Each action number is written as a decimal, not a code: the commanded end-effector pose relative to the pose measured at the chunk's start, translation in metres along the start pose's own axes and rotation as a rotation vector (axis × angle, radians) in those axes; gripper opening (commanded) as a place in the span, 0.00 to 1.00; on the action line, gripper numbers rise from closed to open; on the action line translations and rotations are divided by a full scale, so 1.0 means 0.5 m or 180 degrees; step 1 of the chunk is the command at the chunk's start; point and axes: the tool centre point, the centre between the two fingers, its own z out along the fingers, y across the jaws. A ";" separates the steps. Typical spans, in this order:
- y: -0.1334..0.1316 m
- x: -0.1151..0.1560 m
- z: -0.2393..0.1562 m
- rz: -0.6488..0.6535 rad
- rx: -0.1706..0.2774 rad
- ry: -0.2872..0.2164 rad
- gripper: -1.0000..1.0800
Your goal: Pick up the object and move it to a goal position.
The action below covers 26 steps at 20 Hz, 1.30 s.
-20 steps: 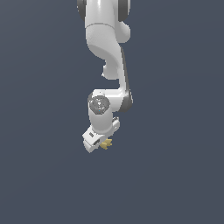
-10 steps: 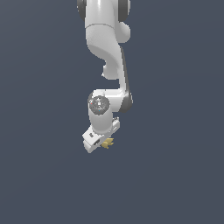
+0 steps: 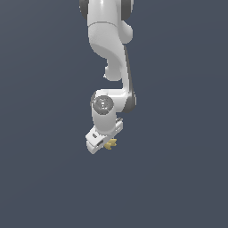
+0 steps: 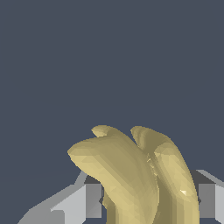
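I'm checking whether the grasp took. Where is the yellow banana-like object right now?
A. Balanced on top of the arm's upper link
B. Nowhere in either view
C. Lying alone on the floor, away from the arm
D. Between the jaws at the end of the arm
D: in the wrist view the banana bunch sits between the two grey fingers, and the exterior view shows it at the gripper.

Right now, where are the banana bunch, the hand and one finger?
banana bunch (image 4: 131, 175), wrist view, middle of the front lobe.
hand (image 3: 103, 144), exterior view, midway between its fingertips, beside the yellow tips.
finger (image 4: 92, 200), wrist view, flat grey face.
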 end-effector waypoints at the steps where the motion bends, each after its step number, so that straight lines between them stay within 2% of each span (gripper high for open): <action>1: -0.014 0.002 -0.008 -0.0002 -0.0001 0.0002 0.00; 6: -0.061 0.005 -0.031 -0.0002 -0.0002 0.0000 0.00; 10: -0.117 0.009 -0.060 -0.0002 -0.0003 -0.0001 0.00; 26: -0.431 0.035 -0.222 -0.0003 -0.0010 -0.0006 0.00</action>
